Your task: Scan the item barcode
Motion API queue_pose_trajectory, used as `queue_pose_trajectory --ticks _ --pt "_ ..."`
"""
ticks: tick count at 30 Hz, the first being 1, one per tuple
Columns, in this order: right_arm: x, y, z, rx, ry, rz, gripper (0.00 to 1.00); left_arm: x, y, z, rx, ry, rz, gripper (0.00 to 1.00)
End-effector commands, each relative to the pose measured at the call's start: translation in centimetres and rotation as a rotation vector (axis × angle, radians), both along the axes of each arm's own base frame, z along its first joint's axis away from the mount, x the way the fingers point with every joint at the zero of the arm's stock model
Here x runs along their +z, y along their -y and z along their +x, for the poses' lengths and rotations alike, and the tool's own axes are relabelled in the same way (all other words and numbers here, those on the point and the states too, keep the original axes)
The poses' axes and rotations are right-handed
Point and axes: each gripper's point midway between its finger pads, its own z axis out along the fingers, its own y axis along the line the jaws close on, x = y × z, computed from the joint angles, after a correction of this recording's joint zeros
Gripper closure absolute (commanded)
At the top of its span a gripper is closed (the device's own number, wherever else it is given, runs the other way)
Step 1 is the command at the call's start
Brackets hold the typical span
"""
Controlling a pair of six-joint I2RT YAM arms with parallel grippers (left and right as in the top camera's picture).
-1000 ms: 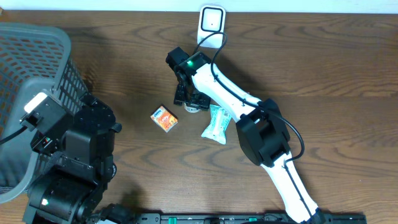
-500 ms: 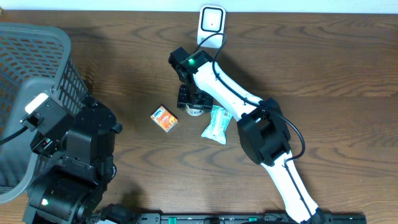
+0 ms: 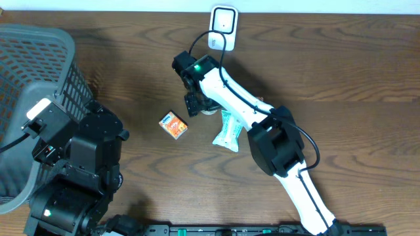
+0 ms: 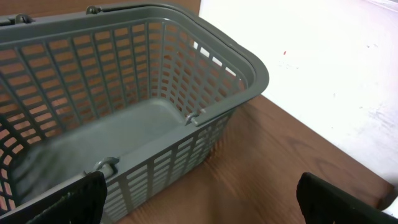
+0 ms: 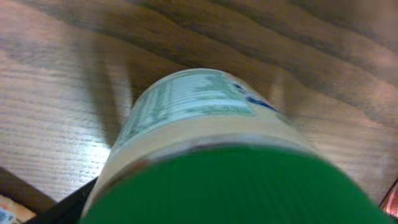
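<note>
**Desk (image 3: pixel 341 65):** dark wood grain. Holdings are listed from the overhead view.

1. **Canister (image 5: pixel 205 118):** the task's item.
   - It has a pale label with fine print and a green lid (image 5: pixel 217 186).
   - It fills the right wrist view lid-first and blurred, with wood grain behind it. No barcode can be made out on it.
   - From overhead it lies just above desk centre, almost wholly hidden beneath the right gripper.

2. **Right gripper (image 3: pixel 195 103):** on the white right arm (image 3: pixel 236 98), which reaches in from 5 o'clock.
   - The jaws stand either side of the canister.
   - Only dark finger edges show at the lower corners of the wrist view, so I cannot tell whether they are grasping it or released.

3. **Scanner (image 3: pixel 223 21):** a white unit at the desk's 12 o'clock edge, toward 12 o'clock from the right gripper and apart from it.

4. **Orange box (image 3: pixel 174 124):** small and lying flat, near the right gripper at its 7 o'clock.

5. **Teal pouch (image 3: pixel 228 131):** lying flat at 4 o'clock of the right gripper, partly under the arm.

6. **Grey basket (image 3: pixel 39 72):** slatted plastic at the 9 o'clock side. In the left wrist view its interior shows nothing inside.

7. **Left gripper (image 4: pixel 199 190):** on the black left arm (image 3: pixel 79 164) at 7 o'clock. Its jaws are released, spread wide with nothing between them, and it is near the basket's rim.
</note>
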Motion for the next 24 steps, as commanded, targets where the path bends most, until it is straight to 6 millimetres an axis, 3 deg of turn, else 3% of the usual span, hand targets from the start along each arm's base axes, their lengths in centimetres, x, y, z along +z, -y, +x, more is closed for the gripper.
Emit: queue_pose_trajectory --ticks 1,6,13,17,20,24 --pt "0.4 -0.9 0.0 0.027 0.021 0.001 0.11 0.6 -0.3 -0.2 0.014 0.015 -0.003 0.02" --pt "0.3 -1.5 -0.5 0.007 -0.013 0.044 0.07 0.6 -0.3 -0.2 0.014 0.015 -0.003 0.02" --pt "0.5 0.3 -0.1 -0.023 -0.04 0.022 0.04 0.6 -0.3 -0.2 0.014 0.015 -0.003 0.02" --pt "2.1 1.3 0.4 -0.037 -0.045 0.019 0.05 0.4 -0.3 -0.3 0.014 0.005 0.001 0.02" --pt "3.9 0.9 0.9 -0.047 -0.045 0.071 0.04 0.0 -0.4 -0.6 0.014 -0.022 0.012 0.02" --pt "3.8 0.6 0.9 -0.037 -0.06 0.096 0.03 -0.1 -0.5 -0.7 0.014 -0.03 0.015 0.02"
